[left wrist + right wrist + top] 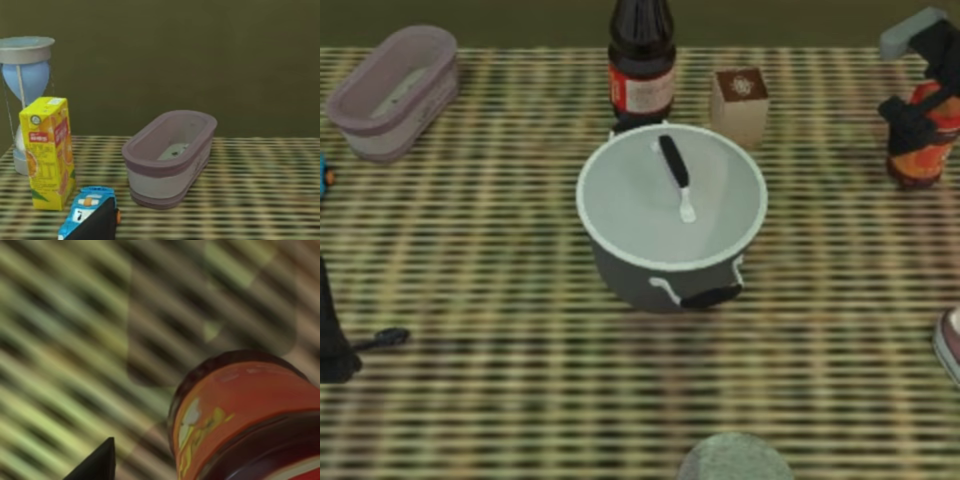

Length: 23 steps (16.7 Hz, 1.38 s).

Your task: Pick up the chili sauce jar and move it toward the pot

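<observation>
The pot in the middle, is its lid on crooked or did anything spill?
No. The pot stands upright with its lid flat and centred, and no spill shows on the table. Off at the right edge, the right gripper is around the chili sauce jar.

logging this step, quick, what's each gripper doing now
Left gripper: parked at the table's left edge, cannot be told.
Right gripper: open at the chili sauce jar.

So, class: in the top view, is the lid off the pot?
No: the pale grey lid sits squarely on the pot, its white rim closing the whole opening.
</observation>
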Each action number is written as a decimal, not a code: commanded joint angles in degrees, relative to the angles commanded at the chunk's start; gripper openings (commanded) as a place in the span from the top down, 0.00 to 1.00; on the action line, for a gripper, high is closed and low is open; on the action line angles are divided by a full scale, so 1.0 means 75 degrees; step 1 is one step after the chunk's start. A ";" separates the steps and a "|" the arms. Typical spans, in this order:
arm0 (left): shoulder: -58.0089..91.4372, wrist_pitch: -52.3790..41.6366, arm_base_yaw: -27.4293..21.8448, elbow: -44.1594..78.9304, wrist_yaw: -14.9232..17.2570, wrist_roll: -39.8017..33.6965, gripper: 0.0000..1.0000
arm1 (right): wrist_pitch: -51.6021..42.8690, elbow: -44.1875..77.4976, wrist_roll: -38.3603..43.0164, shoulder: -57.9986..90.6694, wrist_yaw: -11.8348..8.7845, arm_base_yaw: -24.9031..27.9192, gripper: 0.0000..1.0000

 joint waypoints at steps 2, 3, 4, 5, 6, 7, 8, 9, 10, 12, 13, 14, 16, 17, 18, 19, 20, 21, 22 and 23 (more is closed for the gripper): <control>0.0000 0.0000 0.0000 0.0000 0.0000 0.0000 0.00 | 0.0000 0.0000 0.0000 0.0000 0.0000 0.0000 0.00; 0.0000 0.0000 0.0000 0.0000 0.0000 0.0000 0.00 | 0.0000 0.0000 0.0000 0.0000 0.0000 0.0000 0.00; 0.0000 0.0000 0.0000 0.0000 0.0000 0.0000 0.00 | 0.0000 0.0000 0.0000 0.0000 0.0000 0.0000 0.08; 0.0000 0.0000 0.0000 0.0000 0.0000 0.0000 0.00 | 0.0000 0.0000 0.0000 0.0000 0.0000 0.0000 0.15; 0.0000 0.0000 0.0000 0.0000 0.0000 0.0000 0.00 | 0.0000 0.0000 0.0000 0.0000 0.0000 0.0000 0.23; 0.0000 0.0000 0.0000 0.0000 0.0000 0.0000 0.00 | 0.0000 0.0000 0.0000 0.0000 0.0000 0.0000 0.30; 0.0000 0.0000 0.0000 0.0000 0.0000 0.0000 0.00 | 0.0000 0.0000 0.0000 0.0000 0.0000 0.0000 0.38; 0.0000 0.0000 0.0000 0.0000 0.0000 0.0000 0.00 | 0.0000 0.0000 0.0000 0.0000 0.0000 0.0000 0.45; 0.0000 0.0000 0.0000 0.0000 0.0000 0.0000 0.00 | 0.0000 0.0000 0.0000 0.0000 0.0000 0.0000 0.53; 0.0000 0.0000 0.0000 0.0000 0.0000 0.0000 0.00 | 0.0000 0.0000 0.0000 0.0000 0.0000 0.0000 0.68; 0.0000 0.0000 0.0000 0.0000 0.0000 0.0000 0.00 | 0.0000 0.0000 0.0000 0.0000 0.0000 0.0000 0.75; 0.0000 0.0000 0.0000 0.0000 0.0000 0.0000 0.00 | 0.0000 0.0000 0.0000 0.0000 0.0000 0.0000 0.83; 0.0000 0.0000 0.0000 0.0000 0.0000 0.0000 0.00 | 0.0000 0.0000 0.0000 0.0000 0.0000 0.0000 0.98; 0.0000 0.0000 0.0000 0.0000 0.0000 0.0000 0.00 | 0.0000 0.0000 0.0000 0.0000 0.0000 0.0000 1.00; 0.0000 0.0000 0.0000 0.0000 0.0000 0.0000 0.00 | 0.0000 0.0000 0.0000 0.0000 0.0000 0.0000 1.00; 0.0000 0.0000 0.0000 0.0000 0.0000 0.0000 0.00 | 0.0000 0.0000 0.0000 0.0000 0.0000 0.0000 1.00; 0.0000 0.0000 0.0000 0.0000 0.0000 0.0000 0.00 | 0.0000 0.0000 0.0000 0.0000 0.0000 0.0000 1.00; 0.0000 0.0000 0.0000 0.0000 0.0000 0.0000 0.00 | 0.0000 0.0000 0.0000 0.0000 0.0000 0.0000 1.00; 0.0000 0.0000 0.0000 0.0000 0.0000 0.0000 0.00 | 0.0000 0.0000 0.0000 0.0000 0.0000 0.0000 1.00; 0.0000 0.0000 0.0000 0.0000 0.0000 0.0000 0.00 | 0.0000 0.0000 0.0000 0.0000 0.0000 0.0000 1.00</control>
